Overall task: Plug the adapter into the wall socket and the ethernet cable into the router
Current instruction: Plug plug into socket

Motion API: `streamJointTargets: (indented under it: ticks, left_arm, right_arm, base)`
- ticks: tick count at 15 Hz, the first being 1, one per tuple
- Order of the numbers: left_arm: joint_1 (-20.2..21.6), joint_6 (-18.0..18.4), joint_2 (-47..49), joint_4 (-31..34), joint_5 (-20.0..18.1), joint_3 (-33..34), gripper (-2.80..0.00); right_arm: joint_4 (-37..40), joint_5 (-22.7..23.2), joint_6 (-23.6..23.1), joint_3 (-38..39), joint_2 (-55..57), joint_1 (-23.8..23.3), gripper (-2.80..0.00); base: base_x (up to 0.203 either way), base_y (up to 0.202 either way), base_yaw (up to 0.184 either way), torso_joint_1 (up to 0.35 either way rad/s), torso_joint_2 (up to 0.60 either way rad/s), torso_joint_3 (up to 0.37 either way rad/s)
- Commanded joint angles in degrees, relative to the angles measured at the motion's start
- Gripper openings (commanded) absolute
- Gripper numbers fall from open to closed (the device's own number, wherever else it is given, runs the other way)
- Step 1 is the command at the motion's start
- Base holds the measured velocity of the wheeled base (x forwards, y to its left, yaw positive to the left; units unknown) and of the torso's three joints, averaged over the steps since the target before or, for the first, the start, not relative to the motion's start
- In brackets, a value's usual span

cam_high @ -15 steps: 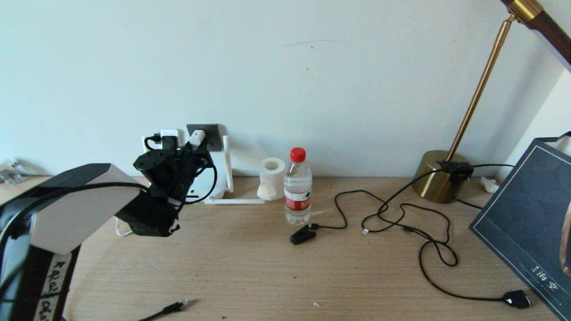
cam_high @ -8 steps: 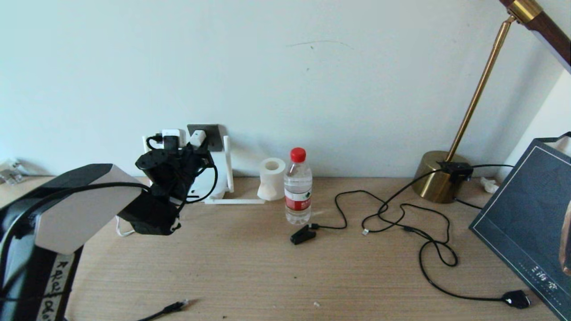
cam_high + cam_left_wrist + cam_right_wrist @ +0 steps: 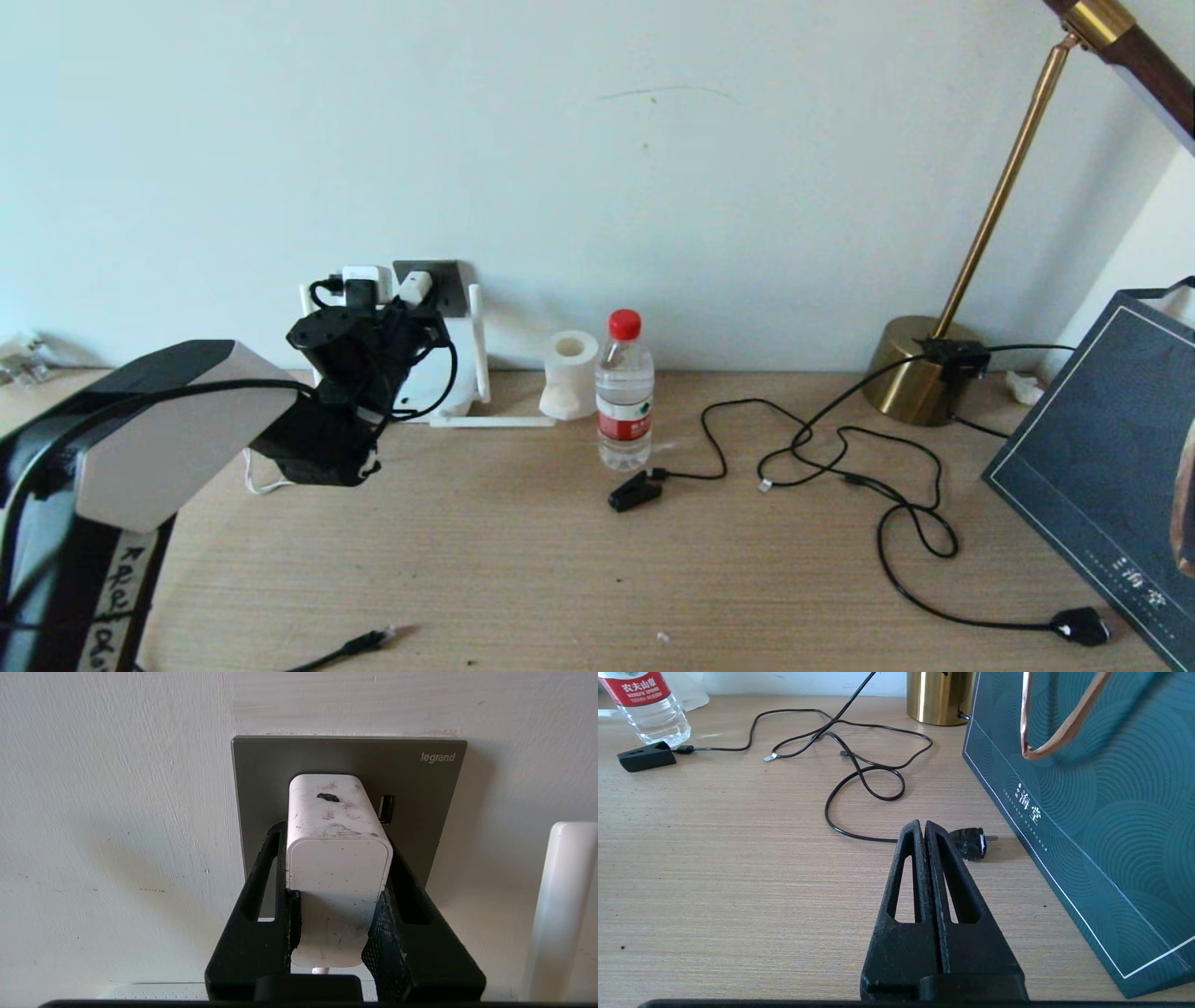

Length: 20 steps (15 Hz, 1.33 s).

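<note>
My left gripper (image 3: 334, 835) is shut on the white adapter (image 3: 336, 858), gripping its two sides. The adapter's far end rests against the dark grey wall socket (image 3: 420, 779). In the head view this gripper (image 3: 411, 297) is up at the wall socket (image 3: 450, 280), above the white router (image 3: 459, 369), which it partly hides. One router antenna (image 3: 560, 905) stands beside the socket. The ethernet cable (image 3: 359, 644) lies at the table's front edge, plug end free. My right gripper (image 3: 923, 825) hangs shut and empty over the table's right side.
A water bottle (image 3: 624, 392) and a paper roll (image 3: 569, 373) stand right of the router. A black clip (image 3: 633, 490) on thin wire, looped black cable with a chunky plug (image 3: 1083, 625), a brass lamp base (image 3: 920, 369) and a dark bag (image 3: 1102, 476) fill the right side.
My left gripper has edged up and toward the wall with the adapter in it. The right arm has not moved.
</note>
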Motion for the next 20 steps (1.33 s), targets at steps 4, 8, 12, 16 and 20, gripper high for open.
streamJointTargets:
  ticks: [4,8,12,16,20]
  left_arm:
    - [0.0,0.0,-0.4,-0.7,0.1,0.2,-2.8]
    - [0.0,0.0,-0.1,-0.8,0.2,0.3,0.0]
    - [-0.1,0.0,-0.4,-1.3,0.2,0.4,0.0]
    - [-0.1,0.1,-0.5,-1.3,0.2,0.7,0.0]
    - [-0.1,0.1,-1.0,-1.3,0.2,1.3,0.0]
  right_arm:
    - [0.0,0.0,0.0,0.0,0.0,0.0,-2.8]
    - [0.0,0.0,0.0,0.0,0.0,0.0,-2.8]
    - [0.0,0.0,0.0,0.0,0.0,0.0,-2.8]
    - [0.0,0.0,0.0,0.0,0.0,0.0,-2.8]
    - [0.0,0.0,0.0,0.0,0.0,0.0,-2.8]
  base:
    - [0.0,0.0,0.0,0.0,0.0,0.0]
    - [0.0,0.0,0.0,0.0,0.0,0.0]
    - [0.0,0.0,0.0,0.0,0.0,0.0]
    - [0.0,0.0,0.0,0.0,0.0,0.0]
    - [0.0,0.0,0.0,0.0,0.0,0.0]
